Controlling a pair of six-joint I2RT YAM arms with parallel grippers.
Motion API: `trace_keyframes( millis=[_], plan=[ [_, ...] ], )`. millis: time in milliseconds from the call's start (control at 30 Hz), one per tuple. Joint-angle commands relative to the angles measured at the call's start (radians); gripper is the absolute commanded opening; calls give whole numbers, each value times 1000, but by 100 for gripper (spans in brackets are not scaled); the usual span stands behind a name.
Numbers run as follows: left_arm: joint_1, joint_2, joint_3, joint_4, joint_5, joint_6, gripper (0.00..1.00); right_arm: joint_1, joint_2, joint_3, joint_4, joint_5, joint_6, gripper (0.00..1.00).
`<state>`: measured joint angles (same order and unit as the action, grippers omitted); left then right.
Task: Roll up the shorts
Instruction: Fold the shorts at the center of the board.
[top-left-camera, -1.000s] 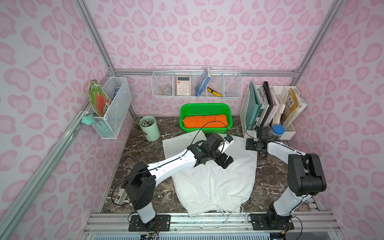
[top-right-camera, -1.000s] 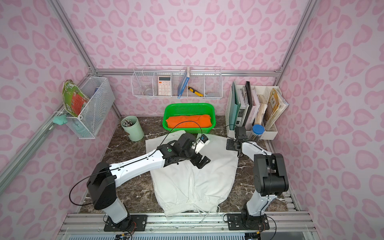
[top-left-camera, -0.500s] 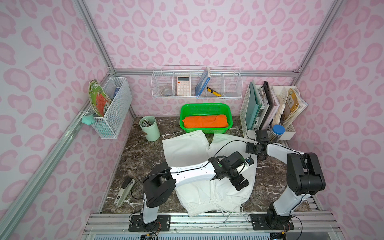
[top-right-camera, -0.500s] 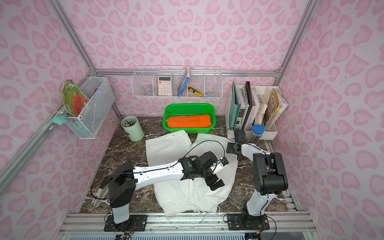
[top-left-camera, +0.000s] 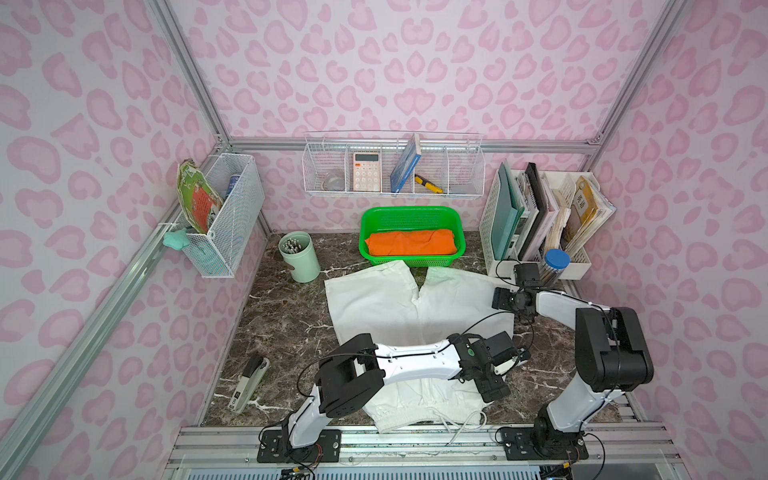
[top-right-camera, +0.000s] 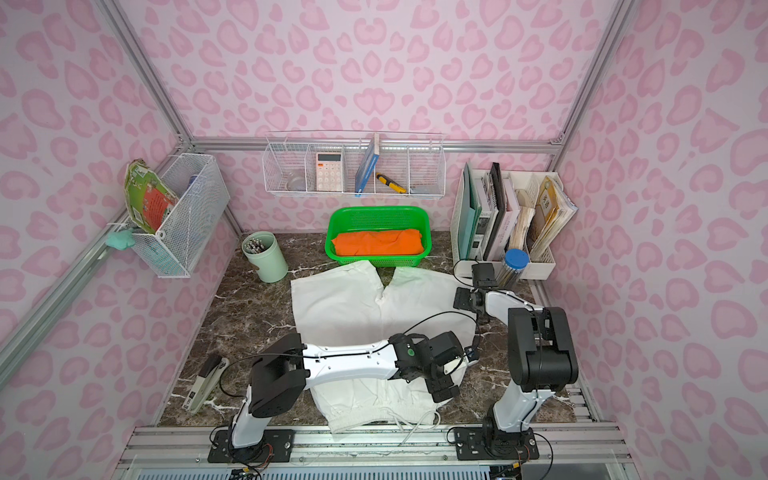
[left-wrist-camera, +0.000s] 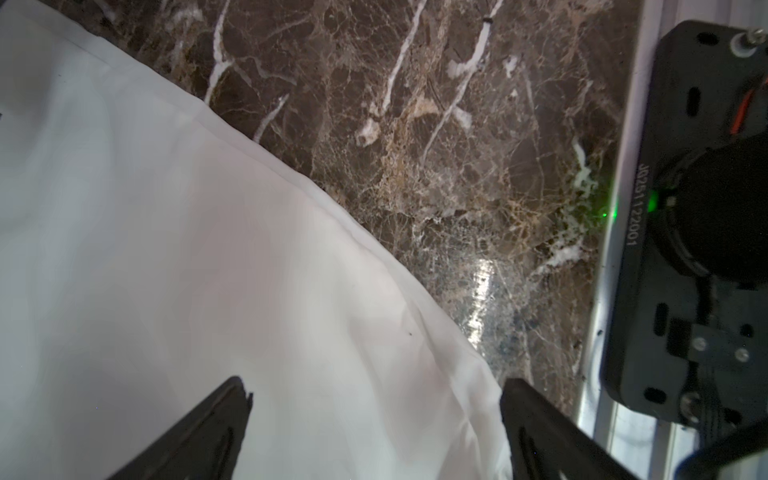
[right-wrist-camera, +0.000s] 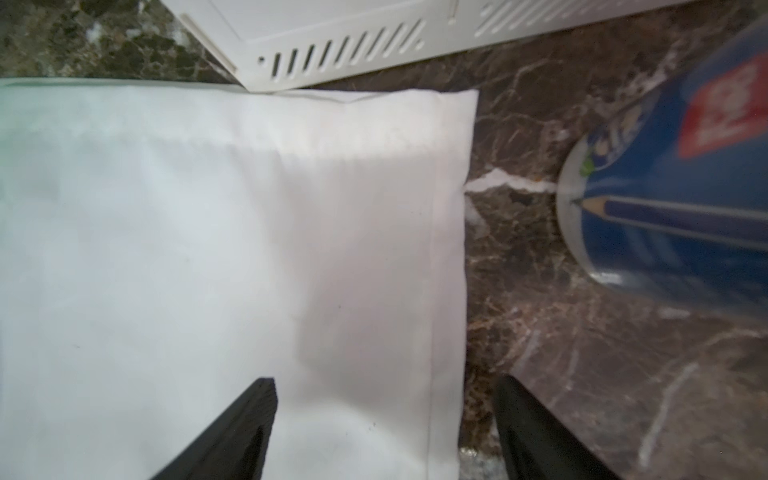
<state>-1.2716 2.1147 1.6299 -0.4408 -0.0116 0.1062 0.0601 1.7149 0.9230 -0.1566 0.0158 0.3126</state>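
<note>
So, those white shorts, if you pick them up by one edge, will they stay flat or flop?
Probably floppy: the shorts lie limp with soft wrinkles along the side edge, so a lifted edge would likely drape. They look thin and light, so pushing may bunch them on the smooth marble tabletop. The loose drawstring would likely trail.

Both arms: white link shells, black joint blocks. On left arm (top-left-camera: 415, 365), lower centre: thin black cable along link, green dot (top-left-camera: 471, 352) nr wrist. On right arm (top-left-camera: 559, 305), right side: thin black cable too. Black base plates (top-left-camera: 299, 444) w/ screws, btm edge. In left wrist view, left gripper (left-wrist-camera: 374, 384) fingers (left-wrist-camera: 199, 436) black, tapered.
</note>
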Motion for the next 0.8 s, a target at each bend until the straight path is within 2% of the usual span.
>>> trace_keyframes(
  millis=[0, 200, 400, 633, 767],
  plan=[
    [-19, 44, 49, -84, -45, 24, 97, -4, -1, -7, 25, -34, 3, 85],
    [-26, 97, 104, -134, -48, 18, 91, -12, -5, -24, 47, -62, 3, 85],
    [-26, 157, 176, -205, -31, 16, 78, -14, 18, -22, 46, -67, -5, 84],
    [-26, 195, 225, -253, -41, -5, 78, -26, 39, -18, 29, -59, -2, 84],
    [-26, 202, 225, -256, -39, -5, 66, -25, 61, -23, 31, -69, -1, 81]
  ],
)
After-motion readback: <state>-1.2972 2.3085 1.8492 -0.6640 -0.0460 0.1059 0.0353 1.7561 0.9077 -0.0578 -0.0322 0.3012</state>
